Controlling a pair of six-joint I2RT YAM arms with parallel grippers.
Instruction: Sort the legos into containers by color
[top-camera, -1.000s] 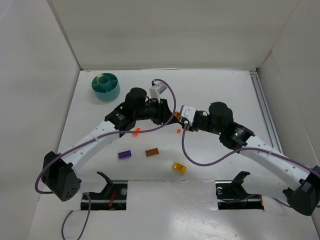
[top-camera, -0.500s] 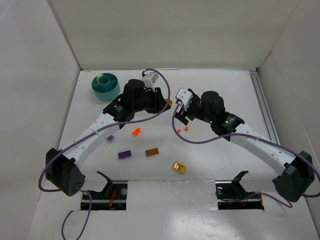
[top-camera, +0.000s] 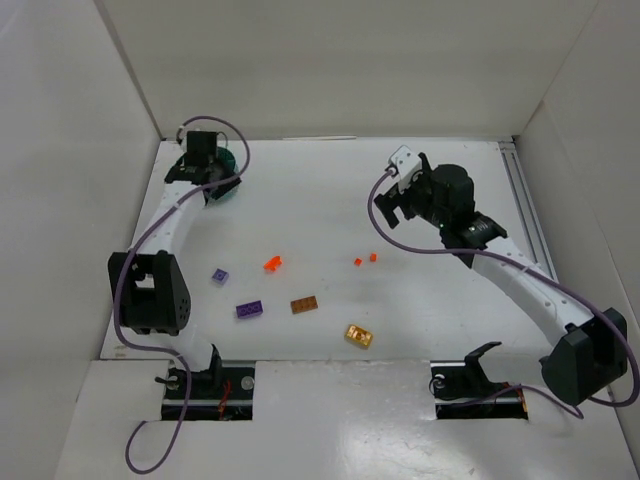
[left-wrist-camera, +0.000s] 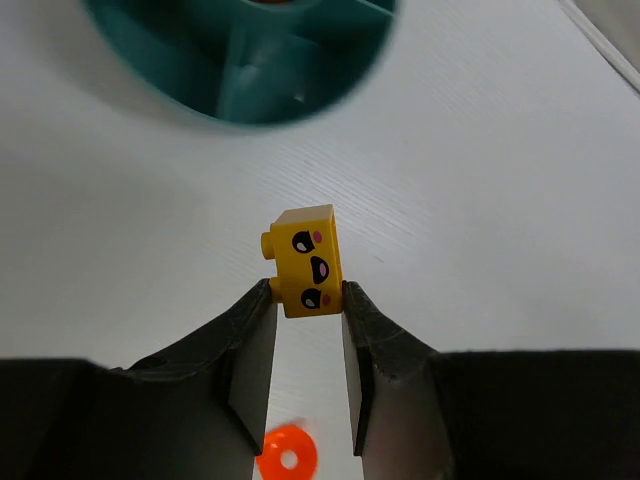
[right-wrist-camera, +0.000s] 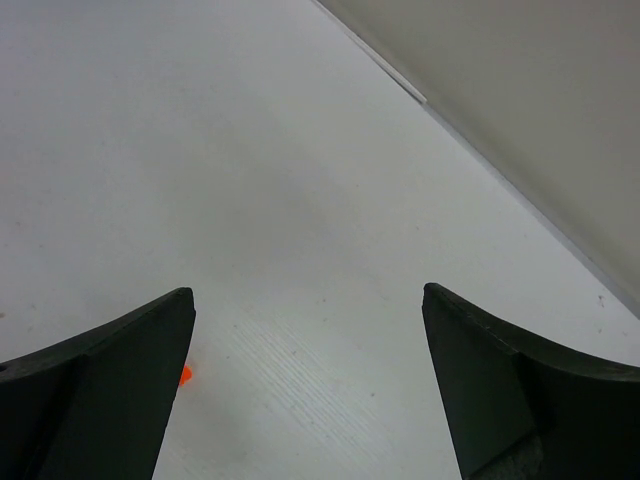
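At the far left, the round teal plastic tub with divider walls sits mostly hidden under the left arm. The left gripper is narrowed onto a small yellow plastic brick printed with a cartoon face, pinching its lower end between both fingers. In the left wrist view the brick hangs over bare table just outside the tub's rim. A tiny red-orange plastic ring lies on the table under the fingers, farther from the tub than the brick.

The loose bricks all lie well apart from the tub, towards the arm bases and to its right. The small lavender brick is the closest to it. Next come the bright red-orange brick, the purple flat brick, the orange-brown flat brick and the golden yellow brick. Two tiny red-orange bits lie close together, farther right.

Farthest from the tub, the right gripper hangs above the table. Its fingers are spread wide and nothing is between them.
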